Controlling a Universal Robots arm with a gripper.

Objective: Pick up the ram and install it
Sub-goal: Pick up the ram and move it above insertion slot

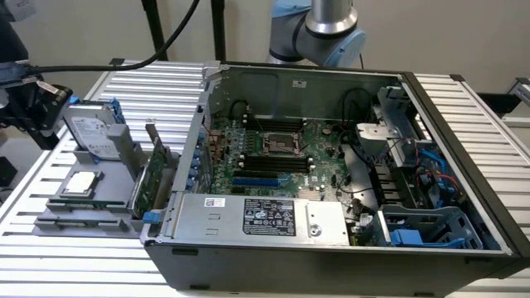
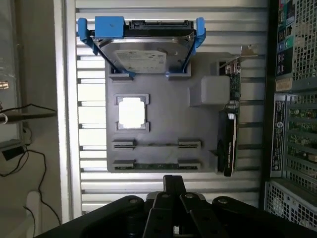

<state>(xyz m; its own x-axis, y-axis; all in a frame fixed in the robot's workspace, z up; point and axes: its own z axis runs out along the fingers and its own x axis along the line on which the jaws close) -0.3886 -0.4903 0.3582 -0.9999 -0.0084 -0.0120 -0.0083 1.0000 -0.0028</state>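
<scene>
Two thin green ram sticks stand on edge in the grey holder plate (image 2: pixel 163 114); one ram (image 2: pixel 156 164) lies nearest my gripper, the other ram (image 2: pixel 156 145) just beyond it. In the exterior view the ram sticks (image 1: pixel 83 205) sit at the holder's front. My gripper (image 2: pixel 174 179) hovers above the holder's edge, near the closest ram, shut and holding nothing. In the exterior view the gripper (image 1: pixel 37 108) hangs at the far left, apart from the open computer case (image 1: pixel 331 248). The black memory slots (image 1: pixel 273 164) lie on the motherboard inside the case.
The holder also carries a silver hard drive in a blue frame (image 2: pixel 143 49), a pale square chip (image 2: pixel 132 112) and a large green expansion card (image 2: pixel 229 134) standing on edge beside the case wall. A black cable (image 1: pixel 124 62) runs over the slatted table (image 1: pixel 49 261).
</scene>
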